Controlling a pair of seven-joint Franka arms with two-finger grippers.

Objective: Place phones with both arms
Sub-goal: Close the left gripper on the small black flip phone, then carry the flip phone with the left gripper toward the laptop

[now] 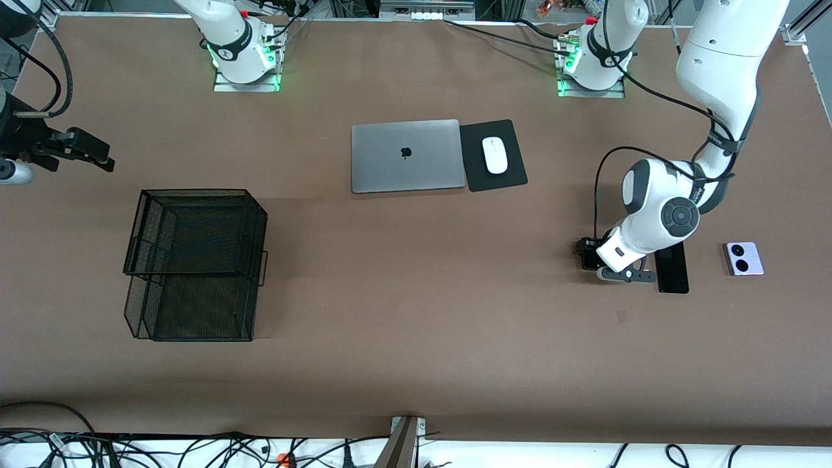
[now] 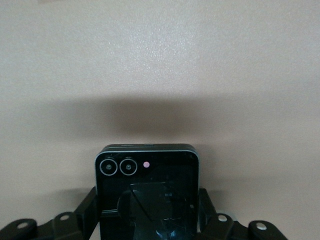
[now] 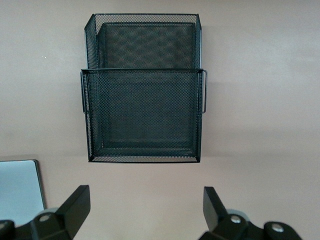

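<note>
The small square black phone (image 2: 146,172) lies flat on the brown table toward the left arm's end, and my left gripper (image 2: 146,212) is shut on its two sides. In the front view that gripper (image 1: 595,259) is down at the table, and the phone (image 1: 588,261) is mostly hidden under the wrist. The long slim black phone (image 1: 672,272) lies right beside it. The lavender-white phone (image 1: 743,258) with two black circles lies a little farther toward the table's end. My right gripper (image 1: 91,151) waits open and empty above the table's other end, as the right wrist view (image 3: 145,210) also shows.
A black mesh two-tier tray (image 1: 140,234) stands toward the right arm's end, also seen from the right wrist (image 3: 145,160). A closed grey laptop (image 1: 406,156) and a white mouse (image 1: 494,155) on a black pad (image 1: 510,174) lie midway between the bases.
</note>
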